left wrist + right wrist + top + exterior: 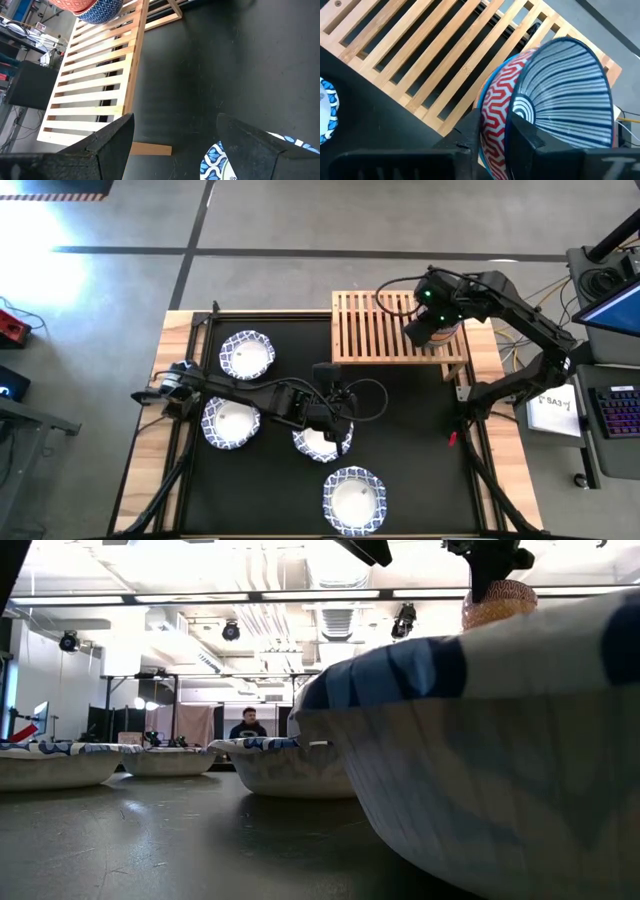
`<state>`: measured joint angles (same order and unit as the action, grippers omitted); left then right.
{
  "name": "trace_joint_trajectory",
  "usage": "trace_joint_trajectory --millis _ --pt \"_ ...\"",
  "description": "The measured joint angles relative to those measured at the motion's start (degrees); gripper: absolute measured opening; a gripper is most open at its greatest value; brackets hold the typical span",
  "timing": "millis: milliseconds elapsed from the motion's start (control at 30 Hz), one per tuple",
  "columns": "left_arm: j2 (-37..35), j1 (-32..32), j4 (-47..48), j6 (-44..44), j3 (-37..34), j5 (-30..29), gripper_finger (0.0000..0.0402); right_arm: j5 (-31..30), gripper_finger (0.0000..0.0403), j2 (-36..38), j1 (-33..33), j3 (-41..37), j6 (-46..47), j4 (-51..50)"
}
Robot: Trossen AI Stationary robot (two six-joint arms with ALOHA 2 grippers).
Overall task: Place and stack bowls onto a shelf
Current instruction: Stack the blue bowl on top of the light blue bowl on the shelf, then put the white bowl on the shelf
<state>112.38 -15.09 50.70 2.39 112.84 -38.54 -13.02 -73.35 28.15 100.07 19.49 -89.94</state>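
My right end effector (492, 137) is black. Next to it sits a bowl (565, 95) with thin grey and white stripes and a dark blue edge. Under that is a bowl with red and white zigzags (496, 107), then a light blue one. The shelf (375, 330) is pale yellow wood. The bench (400, 440) top is black. Four bowls there (247, 354) are white with blue-patterned edges.
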Motion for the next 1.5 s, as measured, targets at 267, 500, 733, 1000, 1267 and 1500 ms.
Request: trace_joint_trajectory --millis 267,500,733,1000,1267,1500 --pt "0.0 0.0 1.3 0.0 0.0 0.0 0.0266 -0.3 0.0105 1.0 0.0 0.0 -1.0 0.0" --pt "0.0 0.0 1.4 0.0 0.0 0.0 0.0266 -0.5 0.0108 2.2 0.0 1.2 -1.6 -0.1" --pt "0.0 0.1 1.4 -0.1 0.0 0.0 0.0266 -0.5 0.0109 2.7 0.0 6.0 -2.3 -0.1" --pt "0.0 0.1 1.4 -0.2 0.0 0.0 0.0266 -0.2 0.009 2.7 -0.1 6.4 -1.5 -0.1" --pt "0.0 0.1 1.5 -1.3 0.0 0.0 0.0266 0.1 0.0039 2.7 -0.1 5.0 -2.1 -0.1" --pt "0.0 0.1 8.7 -9.8 -0.1 6.4 0.0266 8.6 0.001 2.8 -0.9 5.1 -3.7 1.1"
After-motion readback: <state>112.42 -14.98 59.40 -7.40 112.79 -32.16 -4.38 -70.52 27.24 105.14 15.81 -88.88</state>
